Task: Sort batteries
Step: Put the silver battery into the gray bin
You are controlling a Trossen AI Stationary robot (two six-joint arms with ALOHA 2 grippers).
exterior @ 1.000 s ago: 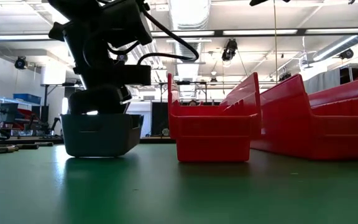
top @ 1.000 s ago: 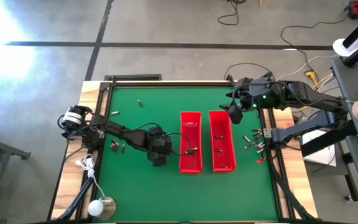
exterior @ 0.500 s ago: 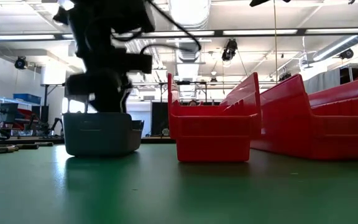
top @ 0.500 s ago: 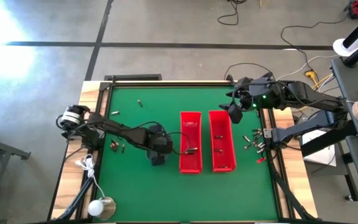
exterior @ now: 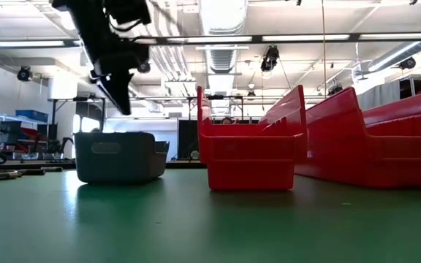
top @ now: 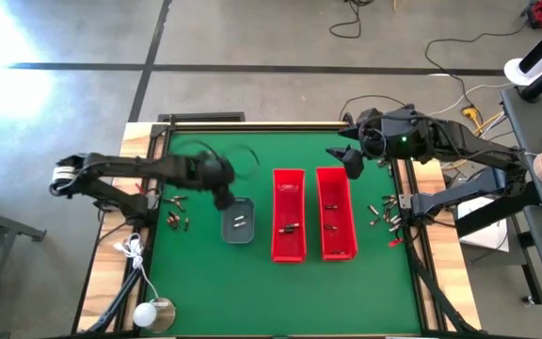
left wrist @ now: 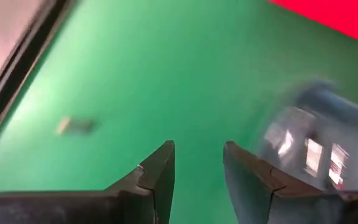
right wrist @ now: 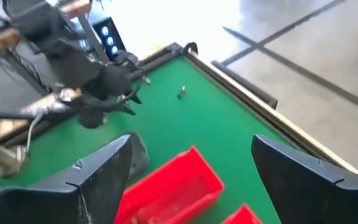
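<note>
While both arms hang above the green mat [top: 205, 273]:
Left gripper [top: 222, 196]: fingers parted, nothing between them, just beside the grey tray [top: 238, 223].
Right gripper [top: 352, 162]: spread wide, empty, over the far end of the red bins [top: 290, 247].
Batteries [top: 240, 221]: two in the tray, some in the bins, others loose at both mat edges.

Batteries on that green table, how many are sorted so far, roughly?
Done: a few batteries lie in the grey tray and both red bins. In hand: nothing; the left gripper, open, hangs beside the tray, the right gripper open above the bins. Left: loose batteries at both table edges.
</note>
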